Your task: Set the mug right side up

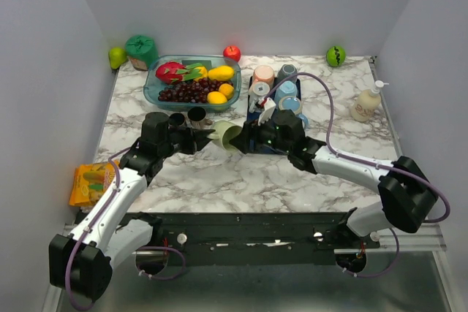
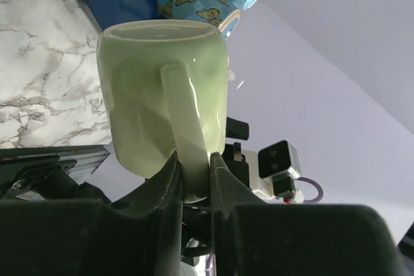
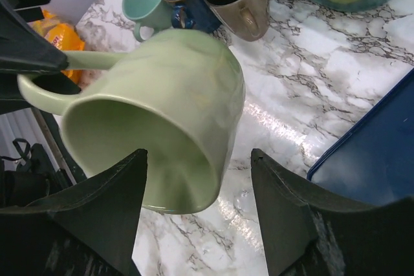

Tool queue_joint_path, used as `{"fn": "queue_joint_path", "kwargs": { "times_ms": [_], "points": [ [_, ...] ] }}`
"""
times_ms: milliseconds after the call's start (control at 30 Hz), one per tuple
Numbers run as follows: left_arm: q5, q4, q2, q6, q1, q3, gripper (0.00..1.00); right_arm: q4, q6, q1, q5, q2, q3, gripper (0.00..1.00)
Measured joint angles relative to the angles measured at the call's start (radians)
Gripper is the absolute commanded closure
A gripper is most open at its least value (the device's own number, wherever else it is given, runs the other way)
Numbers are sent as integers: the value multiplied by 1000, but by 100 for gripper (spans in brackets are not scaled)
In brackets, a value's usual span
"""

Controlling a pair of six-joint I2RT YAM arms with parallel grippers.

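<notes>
We find mug mid-table, between left gripper on its left and right gripper on its right. Behind mug: bowl left, tray with cups right. Bottle near right edge; packet at left edge, nearer arm bases.

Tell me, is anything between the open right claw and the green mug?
Nothing visible. The right gripper faces the open mouth of the mug with only air between, while the left gripper pinches its handle.
</notes>
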Motion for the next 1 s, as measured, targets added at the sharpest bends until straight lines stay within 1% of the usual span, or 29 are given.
{"fn": "queue_joint_path", "kwargs": {
  "times_ms": [33, 133, 167, 233, 267, 367, 400, 433, 467, 500, 533, 633, 700, 733, 867, 1000],
  "points": [
    [0, 0, 0, -3, 0, 5, 100, 1, 0, 0, 2, 8, 2, 34],
    [0, 1, 1, -6, 0, 14, 100, 3, -1, 0, 4, 26, 14, 54],
    [0, 1, 2, -6, 0, 14, 100, 3, 1, 0, 4, 33, 21, 65],
    [0, 0, 2, -7, 0, 14, 100, 1, -5, 0, 9, 43, 35, 74],
    [0, 1, 2, -7, 0, 14, 100, -5, -3, -1, 19, 47, 39, 83],
    [9, 2, 2, -6, 0, 14, 99, -10, 0, -5, 41, 62, 50, 99],
    [14, 2, 1, -6, -6, 14, 91, -16, 0, -5, 50, 69, 56, 99],
    [17, 0, 1, -3, -12, 14, 70, -29, -1, -5, 55, 77, 65, 99],
    [14, -2, 1, 0, -11, 14, 59, -47, -2, -4, 55, 83, 76, 99],
    [11, -5, 1, 8, -7, 14, 51, -66, -2, -2, 55, 89, 90, 99],
    [7, -9, 1, 24, -5, 14, 38, -88, -1, -2, 55, 95, 107, 99],
    [-24, -38, 1, 114, 10, 16, 22, -193, -7, 0, 55, 116, 169, 99],
    [-57, -90, 3, 194, 29, 26, 18, -269, -19, 0, 59, 132, 212, 99],
    [-72, -117, 6, 237, 40, 34, 14, -306, -25, 0, 63, 140, 233, 99],
    [-165, -223, 17, 413, 61, 89, 13, -438, -75, 0, 88, 187, 323, 99],
    [-234, -237, 21, 685, 60, 145, 13, -587, -140, 0, 112, 253, 431, 99]
  ]
}}
